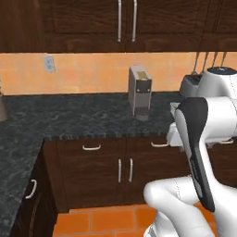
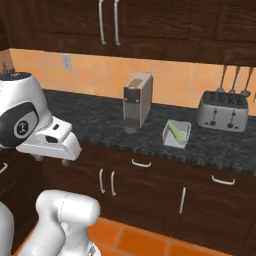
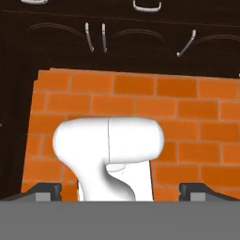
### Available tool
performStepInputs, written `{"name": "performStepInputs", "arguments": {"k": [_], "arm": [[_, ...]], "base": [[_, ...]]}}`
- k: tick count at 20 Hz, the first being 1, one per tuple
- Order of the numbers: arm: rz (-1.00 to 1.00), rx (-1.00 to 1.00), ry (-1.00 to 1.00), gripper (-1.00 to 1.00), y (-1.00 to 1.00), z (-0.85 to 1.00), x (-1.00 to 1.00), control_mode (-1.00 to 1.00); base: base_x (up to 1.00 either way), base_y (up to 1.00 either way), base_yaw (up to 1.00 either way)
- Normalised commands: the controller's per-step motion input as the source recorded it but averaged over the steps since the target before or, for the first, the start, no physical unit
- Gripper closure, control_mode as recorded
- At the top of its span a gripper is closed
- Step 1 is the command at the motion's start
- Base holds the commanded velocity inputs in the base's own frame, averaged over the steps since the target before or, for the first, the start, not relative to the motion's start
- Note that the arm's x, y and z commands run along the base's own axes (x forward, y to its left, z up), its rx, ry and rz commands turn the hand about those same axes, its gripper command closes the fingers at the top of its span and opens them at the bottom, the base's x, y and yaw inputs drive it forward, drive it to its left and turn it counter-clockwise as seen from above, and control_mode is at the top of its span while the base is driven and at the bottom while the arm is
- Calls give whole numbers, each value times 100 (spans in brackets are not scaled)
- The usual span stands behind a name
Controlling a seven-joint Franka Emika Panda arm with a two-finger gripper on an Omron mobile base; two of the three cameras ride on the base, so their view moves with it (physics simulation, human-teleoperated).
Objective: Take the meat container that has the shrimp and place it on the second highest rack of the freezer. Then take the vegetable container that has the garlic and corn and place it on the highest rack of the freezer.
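Right up close, the robot's white arm (image 1: 199, 139) fills the foreground of the base views, its hand hanging above the orange brick floor (image 3: 140, 103). The gripper (image 3: 120, 193) points down at that floor, its two dark fingertips (image 3: 44, 191) set far apart at the edges of the hand view, jaws spread wide and nothing between them.

Over on the dark speckled counter (image 2: 95, 120) sits a clear rectangular container (image 2: 176, 134), just right of the coffee machine (image 2: 137, 102). Inside it lies one long pale green piece, slanting across the tray; what vegetable it is I cannot tell. The container sits near the counter's front edge, well apart from the gripper.

Further right stands a silver toaster (image 2: 222, 111), with utensils (image 2: 232, 80) hanging on the tiled wall behind it. Dark wood cabinets (image 2: 125, 185) run below the counter and more above it. From the left base view the container is mostly hidden behind the arm.
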Motion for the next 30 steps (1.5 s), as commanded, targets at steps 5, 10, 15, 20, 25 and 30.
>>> {"name": "performStepInputs", "arguments": {"k": [5, 10, 15, 20, 25, 30], "arm": [[0, 0, 0, -100, 0, 0, 0, 100], [0, 0, 0, -100, 0, 0, 0, 100], [0, 0, 0, -100, 0, 0, 0, 100], [0, 0, 0, -100, 0, 0, 0, 100], [0, 0, 0, -100, 0, 0, 0, 100], [0, 0, 0, -100, 0, 0, 0, 100]], "base": [[56, 1, -31], [76, 3, -7], [72, 0, 0], [2, 6, -3], [8, 36, -4], [33, 19, -12]]}}
